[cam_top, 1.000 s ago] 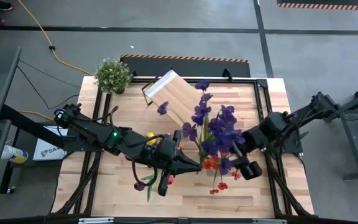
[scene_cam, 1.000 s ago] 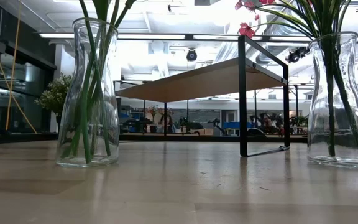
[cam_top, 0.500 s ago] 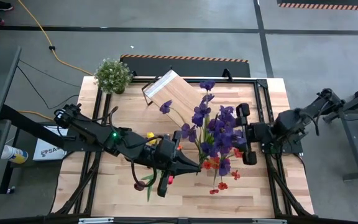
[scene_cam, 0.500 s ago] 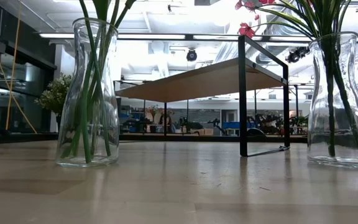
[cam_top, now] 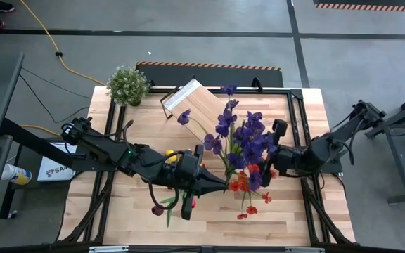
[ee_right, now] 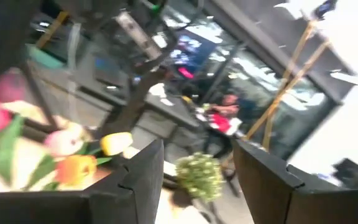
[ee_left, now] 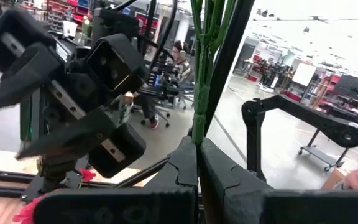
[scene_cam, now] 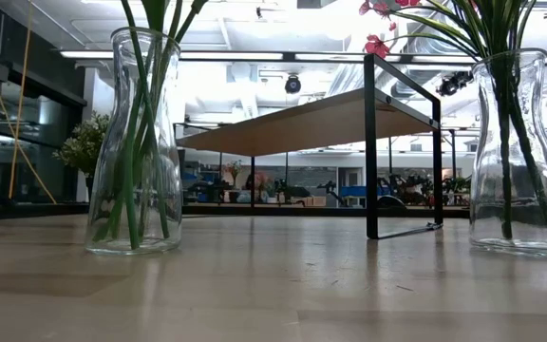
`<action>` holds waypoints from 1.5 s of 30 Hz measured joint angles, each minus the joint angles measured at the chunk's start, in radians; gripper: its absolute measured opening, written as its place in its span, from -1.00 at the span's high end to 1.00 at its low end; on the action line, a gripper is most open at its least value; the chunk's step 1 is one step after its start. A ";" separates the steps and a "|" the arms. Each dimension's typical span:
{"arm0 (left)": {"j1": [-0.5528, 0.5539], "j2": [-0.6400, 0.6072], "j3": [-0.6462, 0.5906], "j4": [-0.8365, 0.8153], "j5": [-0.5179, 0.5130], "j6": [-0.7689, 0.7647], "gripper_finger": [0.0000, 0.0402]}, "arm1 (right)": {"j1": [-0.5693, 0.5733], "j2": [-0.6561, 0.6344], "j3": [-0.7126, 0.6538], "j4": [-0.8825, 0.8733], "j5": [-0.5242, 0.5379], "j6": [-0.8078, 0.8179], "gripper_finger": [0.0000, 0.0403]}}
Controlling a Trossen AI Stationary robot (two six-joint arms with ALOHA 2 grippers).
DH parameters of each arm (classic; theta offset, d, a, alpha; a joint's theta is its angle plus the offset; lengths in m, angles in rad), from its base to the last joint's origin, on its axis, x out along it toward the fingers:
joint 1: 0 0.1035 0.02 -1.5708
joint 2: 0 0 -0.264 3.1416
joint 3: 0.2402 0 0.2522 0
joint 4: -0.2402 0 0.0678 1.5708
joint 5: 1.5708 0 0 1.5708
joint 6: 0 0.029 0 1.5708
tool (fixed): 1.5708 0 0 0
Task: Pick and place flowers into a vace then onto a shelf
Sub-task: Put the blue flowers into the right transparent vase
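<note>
The left gripper (ee_left: 197, 146) pinches a stem (ee_left: 199, 118) – to drop it in – while the right gripper's (cam_top: 278, 150) fingers (ee_right: 143, 177) wait apart nearby.

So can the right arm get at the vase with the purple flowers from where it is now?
Probably yes. The right gripper is open beside the purple flowers, with no obstacle visible between them. The left gripper, shut on a green stem, crowds the opposite side. The vase itself is hidden under the blooms from above.

Light butcher-block wood table (cam_top: 287, 211) carries: bushy green potted plant (cam_top: 127, 85) at 11 o'clock, light-wood shelf on black frame (cam_top: 195, 105) at 12, two clear glass vases (scene_cam: 138, 142) w/ stems.
</note>
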 joint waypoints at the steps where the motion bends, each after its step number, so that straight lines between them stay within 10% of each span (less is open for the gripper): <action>1: 0.000 0.000 0.000 0.000 -0.004 -0.004 0.84 | 0.004 0.005 0.000 0.027 0.022 -0.020 0.09; 22: 0.006 0.046 -0.002 -0.019 -0.063 -0.097 0.84 | 0.181 0.125 0.198 0.148 0.097 -0.201 0.10; 34: -0.028 0.066 -0.001 -0.003 -0.074 -0.082 0.84 | 0.185 0.368 0.620 -0.275 0.196 0.146 0.10; 45: -0.041 0.067 -0.001 -0.006 -0.080 -0.046 0.84 | 0.192 0.370 0.670 -0.309 0.039 0.386 0.10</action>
